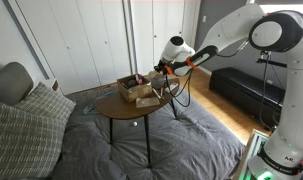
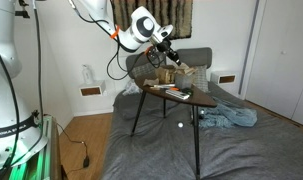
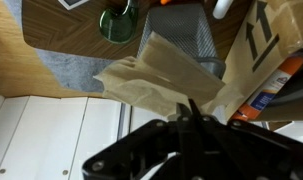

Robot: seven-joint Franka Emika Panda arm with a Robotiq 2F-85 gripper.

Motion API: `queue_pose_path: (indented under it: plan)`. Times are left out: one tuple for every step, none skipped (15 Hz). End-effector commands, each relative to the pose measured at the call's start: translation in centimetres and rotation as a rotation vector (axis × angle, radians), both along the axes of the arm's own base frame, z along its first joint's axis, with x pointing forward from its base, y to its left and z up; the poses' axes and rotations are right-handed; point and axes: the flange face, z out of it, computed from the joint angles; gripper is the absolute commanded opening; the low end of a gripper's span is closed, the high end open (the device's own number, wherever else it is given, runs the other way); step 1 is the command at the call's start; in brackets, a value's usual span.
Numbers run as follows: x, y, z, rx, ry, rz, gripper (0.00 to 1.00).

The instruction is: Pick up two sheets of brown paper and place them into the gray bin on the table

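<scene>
Light tan kraft paper fills the middle of the wrist view: one crumpled sheet of brown paper (image 3: 159, 78) hangs from the tool (image 3: 191, 110). The dark fingers of the tool come together on the sheet's near edge, so the tool is clamped on the paper. The sheet is clear of the counter (image 3: 61, 25) and partly covers the gray bin (image 3: 186, 30), whose mesh-like wall shows behind it.

A brown box (image 3: 263, 40) with a black mark stands just beside the bin. A green round object (image 3: 116, 20) sits on the counter on the bin's other side.

In both exterior views the arm (image 1: 226, 35) reaches in from the side and holds the tool (image 1: 160, 69) above the things on the oval counter (image 1: 126, 108). A brown box (image 1: 130, 84) and pale paper (image 1: 146, 98) are visible on it; the bin can be made out beside the box.

In an exterior view the tool (image 2: 172, 57) sits above the far end of the counter (image 2: 181, 97). A blue cloth (image 2: 227, 118) lies on the gray cover near the counter's legs.
</scene>
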Motion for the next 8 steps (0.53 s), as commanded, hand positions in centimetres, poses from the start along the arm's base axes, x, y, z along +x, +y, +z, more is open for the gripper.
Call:
queue_pose_path:
  plan:
    - [1.9, 0.0, 0.3, 0.012, 0.012, 0.018, 0.00]
    - [2.3, 0.1, 0.0, 0.012, 0.021, 0.021, 0.00]
    - [2.7, 0.1, -0.4, 0.015, 0.030, 0.025, 0.00]
    - [3.1, 0.0, -0.9, 0.018, 0.043, 0.027, 0.00]
    - [3.5, 0.0, -1.3, 0.016, 0.053, 0.034, 0.00]
    - [3.8, -0.2, -1.8, 0.029, 0.064, 0.034, 0.00]
    - [4.2, -0.5, -2.3, 0.036, 0.076, 0.038, 0.00]
    - [4.6, -0.8, -2.8, 0.045, 0.089, 0.042, 0.00]
